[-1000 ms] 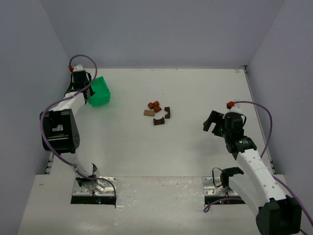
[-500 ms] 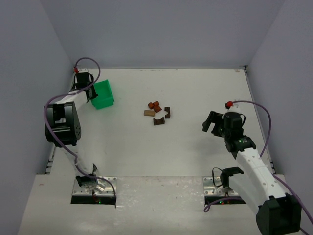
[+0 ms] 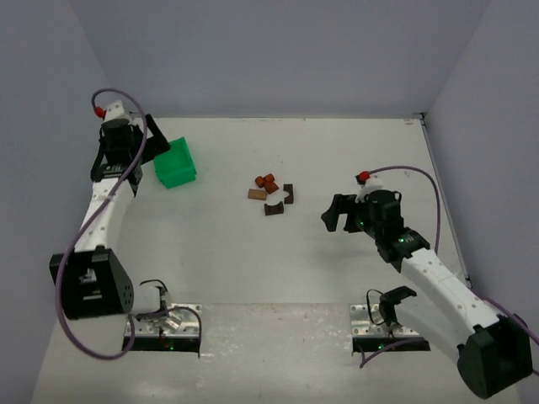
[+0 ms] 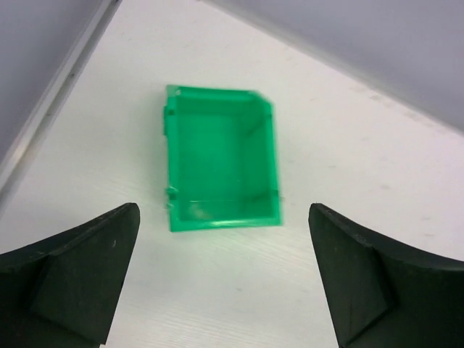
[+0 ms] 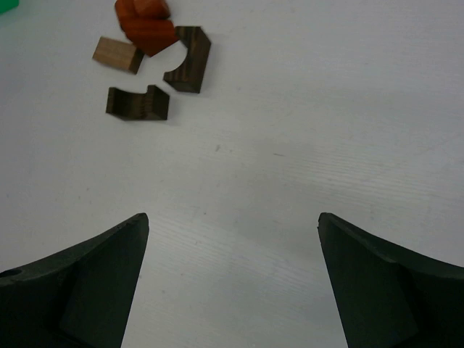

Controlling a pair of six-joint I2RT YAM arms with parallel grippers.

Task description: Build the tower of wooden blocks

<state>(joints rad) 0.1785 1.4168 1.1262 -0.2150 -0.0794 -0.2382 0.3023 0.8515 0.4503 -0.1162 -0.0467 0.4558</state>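
Note:
The wood blocks lie loose in a small cluster [image 3: 271, 195] at mid-table, not stacked. In the right wrist view I see reddish-orange pieces [image 5: 145, 25], a light tan block [image 5: 117, 54], a dark brown arched piece [image 5: 187, 58] and a dark brown notched piece [image 5: 138, 103]. My right gripper [image 3: 337, 212] hovers to the right of the cluster, open and empty [image 5: 233, 216]. My left gripper [image 3: 150, 141] is at the far left, open with nothing between its fingers [image 4: 223, 210].
A green plastic bin [image 3: 175, 164] stands upright and empty on the table just beyond the left gripper [image 4: 221, 167]. Grey walls close the table at the left, back and right. A metal strip [image 4: 51, 101] runs along the table's left edge.
My left gripper has opened, let go of the green bin and drawn back from it; the bin now rests flat. My right arm has moved left toward the blocks.

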